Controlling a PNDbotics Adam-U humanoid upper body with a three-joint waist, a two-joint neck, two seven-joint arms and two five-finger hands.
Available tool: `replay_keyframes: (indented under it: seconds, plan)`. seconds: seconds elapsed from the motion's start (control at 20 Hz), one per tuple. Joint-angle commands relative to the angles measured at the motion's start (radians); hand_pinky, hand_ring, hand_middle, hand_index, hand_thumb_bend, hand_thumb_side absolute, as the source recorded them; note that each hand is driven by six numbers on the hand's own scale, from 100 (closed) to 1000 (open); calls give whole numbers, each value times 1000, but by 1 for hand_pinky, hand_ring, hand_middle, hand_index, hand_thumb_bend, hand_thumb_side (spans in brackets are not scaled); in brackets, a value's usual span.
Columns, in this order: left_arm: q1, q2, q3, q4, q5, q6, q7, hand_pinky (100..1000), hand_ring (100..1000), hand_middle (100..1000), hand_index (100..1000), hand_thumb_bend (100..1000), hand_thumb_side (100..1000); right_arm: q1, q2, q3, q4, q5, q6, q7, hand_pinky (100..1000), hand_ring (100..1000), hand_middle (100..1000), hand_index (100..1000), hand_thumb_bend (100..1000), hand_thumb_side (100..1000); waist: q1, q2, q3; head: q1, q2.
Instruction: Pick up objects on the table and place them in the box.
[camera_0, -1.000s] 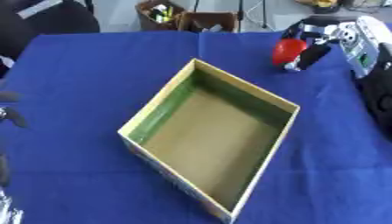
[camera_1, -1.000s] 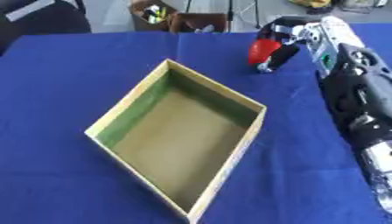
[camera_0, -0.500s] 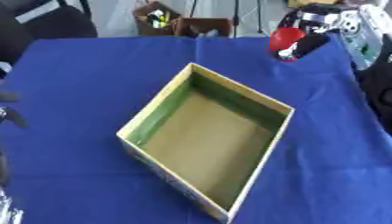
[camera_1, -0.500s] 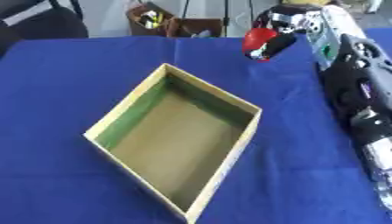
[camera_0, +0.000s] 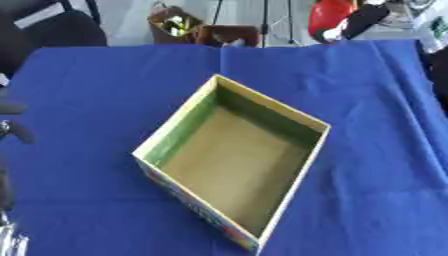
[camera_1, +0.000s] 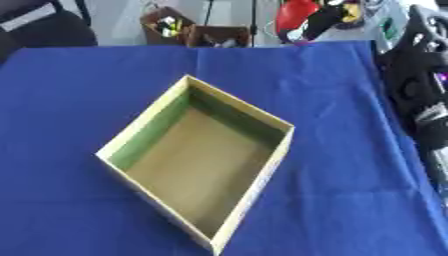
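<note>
A red rounded object (camera_0: 330, 13) hangs in the air above the table's far edge, with my right hand (camera_0: 360, 21) shut on it, dark fingers curled across its right side. The open cardboard box (camera_0: 234, 156) with a green inner wall lies askew in the middle of the blue table (camera_0: 96, 90), and nothing shows inside it. My right arm (camera_1: 418, 85) runs down the right side. At the left edge, dark parts of my left hand (camera_0: 16, 130) are held up higher than the table top; its fingers are too little in view to read.
Beyond the table's far edge stand a small brown box of bits (camera_0: 175, 22) and tripod legs (camera_0: 262, 20). A dark chair (camera_0: 52, 30) is at the far left. Blue cloth surrounds the box on all sides.
My right hand has lifted the red object up off the table. The whole view has also shifted downward.
</note>
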Motion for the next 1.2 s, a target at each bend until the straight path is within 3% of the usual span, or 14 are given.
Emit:
replay_keyframes:
  seconds: [0.05, 0.1, 0.45, 0.85, 1.2]
  plan:
    - [-3, 24, 4, -18, 0, 3, 2, 290, 551, 589, 708, 100, 936, -10, -53, 50, -78, -67, 0, 26, 374, 523, 585, 521, 100, 480, -4, -29, -2, 7, 7]
    - [-4, 25, 4, -18, 0, 2, 2, 290, 551, 589, 708, 100, 933, -4, -59, 70, -98, -93, 3, 37, 376, 524, 591, 522, 100, 446, -4, -31, -2, 8, 8]
    - [-5, 27, 2, -18, 2, 4, 3, 292, 551, 589, 708, 100, 932, 41, -99, 196, -290, -279, 86, 112, 375, 525, 591, 531, 100, 435, -8, -40, -2, 16, 9]
    - [-10, 27, 0, -18, 5, 4, 0, 292, 551, 589, 708, 100, 932, 84, -128, 278, -489, -372, 210, 144, 371, 523, 589, 531, 100, 422, -10, -39, 2, 20, 9]
    - [-14, 21, -3, -18, 8, 4, -2, 291, 552, 589, 708, 100, 932, 60, -43, 325, -509, -380, 266, 186, 365, 520, 586, 529, 100, 411, -7, -36, 13, 15, 7]
